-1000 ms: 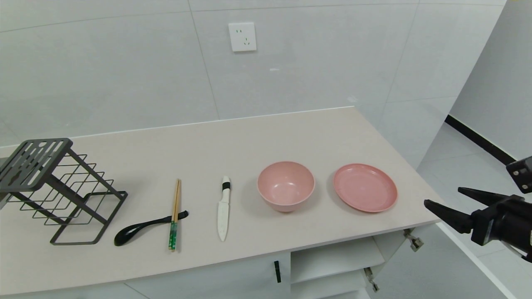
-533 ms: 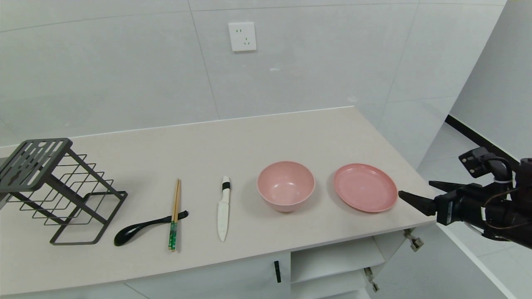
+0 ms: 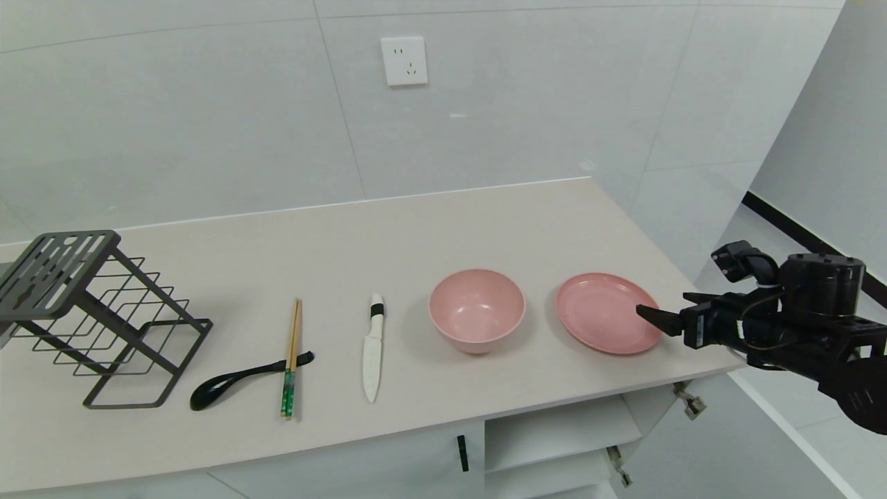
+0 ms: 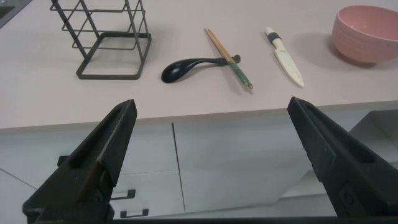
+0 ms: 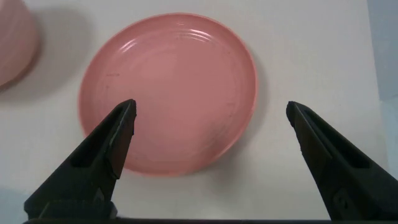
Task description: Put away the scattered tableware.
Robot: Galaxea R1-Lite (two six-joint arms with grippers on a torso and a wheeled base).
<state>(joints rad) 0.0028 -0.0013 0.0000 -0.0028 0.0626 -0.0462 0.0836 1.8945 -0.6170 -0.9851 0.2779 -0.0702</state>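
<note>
Right gripper [image 3: 666,310] spread wide and empty over the pink plate [image 3: 601,313].
Round, flat and face up, it lay at lower right of the frame on the counter [image 3: 416,229], beside the bowl [image 3: 476,308].

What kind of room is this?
Most likely a kitchen. There is a long counter with white cupboards under it, a tiled wall with a socket, and eating things laid out on top: a pink bowl, a plate, a knife and chopsticks.
</note>
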